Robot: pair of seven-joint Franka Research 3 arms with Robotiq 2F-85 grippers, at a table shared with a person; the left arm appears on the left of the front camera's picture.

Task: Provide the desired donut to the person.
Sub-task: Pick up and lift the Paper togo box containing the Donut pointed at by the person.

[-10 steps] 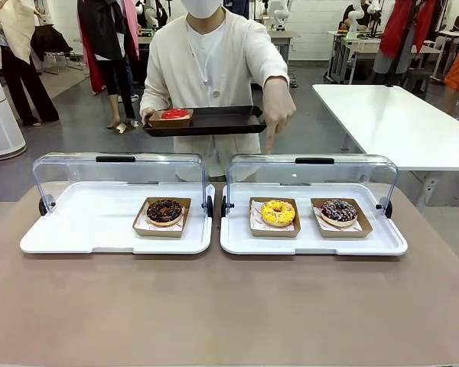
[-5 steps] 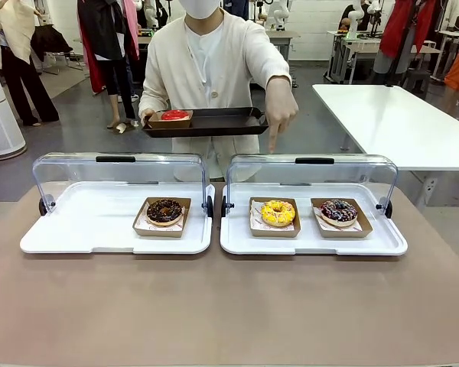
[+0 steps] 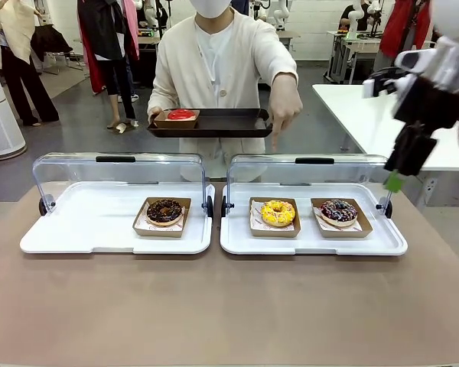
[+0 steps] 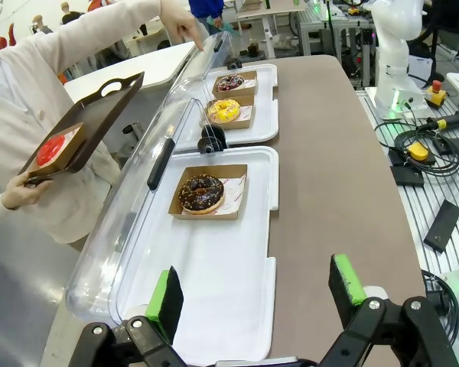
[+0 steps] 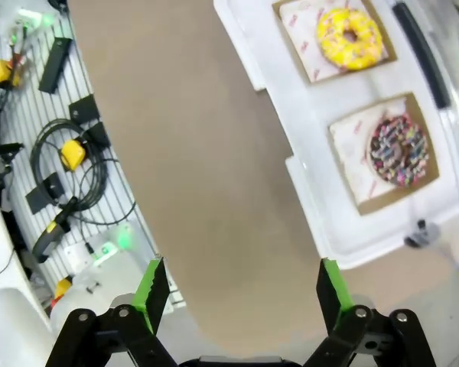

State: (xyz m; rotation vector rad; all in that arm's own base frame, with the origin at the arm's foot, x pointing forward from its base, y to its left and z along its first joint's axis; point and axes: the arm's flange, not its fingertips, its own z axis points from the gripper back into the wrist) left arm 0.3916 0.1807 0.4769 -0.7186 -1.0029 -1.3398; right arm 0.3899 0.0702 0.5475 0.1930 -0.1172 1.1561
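Front view: the person (image 3: 214, 61) stands at the far side holding a black tray (image 3: 229, 122) that carries a red donut (image 3: 180, 114). Their other hand (image 3: 283, 111) points a finger down at the yellow donut (image 3: 278, 212), which lies in its cardboard dish in the right display case (image 3: 314, 241), just beside a sprinkled donut (image 3: 338, 210). The right gripper (image 5: 237, 287) hangs in the air off that case's outer end, fingers spread wide and empty, and the left gripper (image 4: 256, 294) is likewise released, above the outer end of the left display case (image 4: 214, 275) with its chocolate donut (image 4: 202, 193).
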